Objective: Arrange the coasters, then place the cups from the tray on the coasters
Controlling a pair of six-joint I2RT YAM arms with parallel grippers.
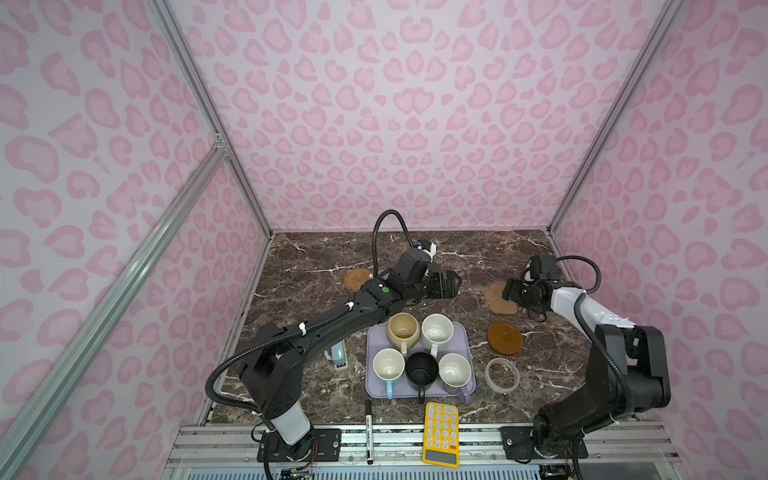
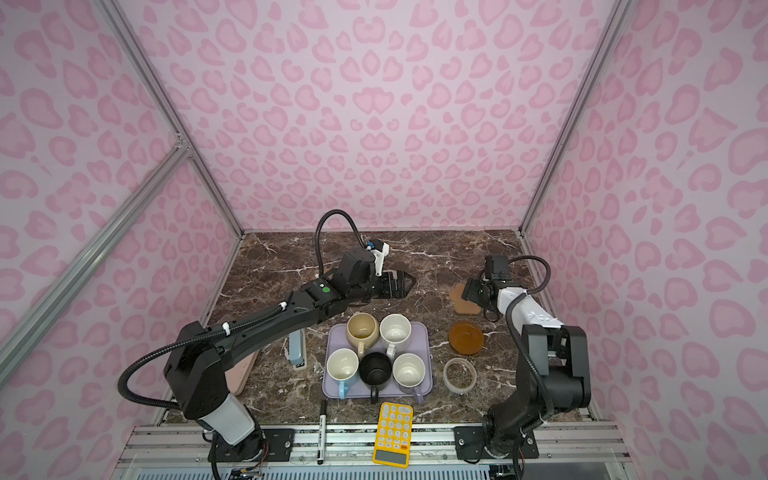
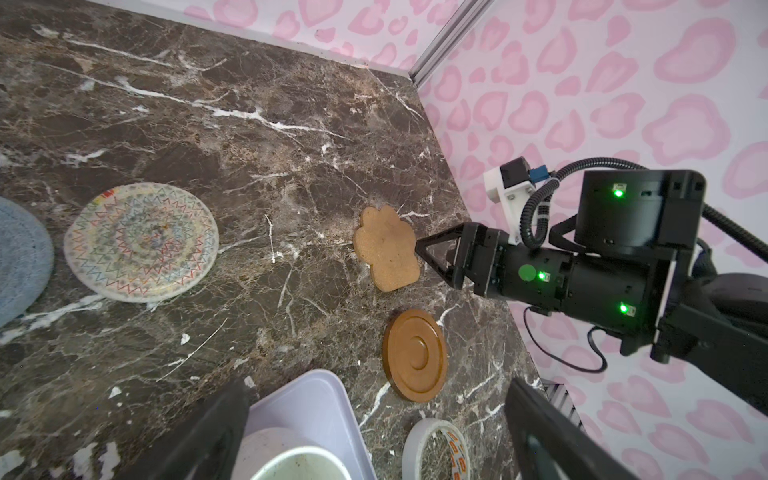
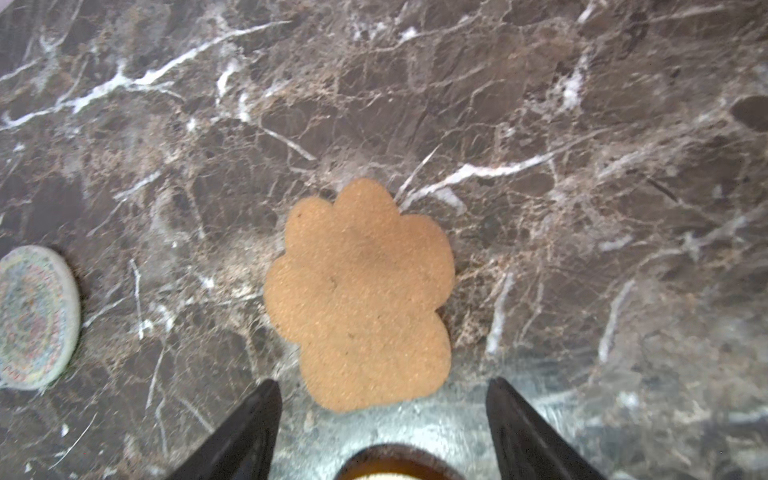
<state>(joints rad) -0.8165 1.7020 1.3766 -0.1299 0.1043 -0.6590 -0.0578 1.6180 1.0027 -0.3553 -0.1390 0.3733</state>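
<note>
Right pincer (image 4: pixel 381 384), jaws apart and empty, straddles one edge of the brown flower coaster (image 4: pixel 361 291) lying flat on the surface (image 4: pixel 540 104) at two o'clock from the tray (image 1: pixel 374 340); best go low and pinch its thin rim.

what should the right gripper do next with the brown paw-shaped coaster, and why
Probably close the right gripper on the near edge of the brown paw-shaped coaster. Its open fingertips straddle that edge, and the coaster lies flat on the marble table, not yet held.
</note>
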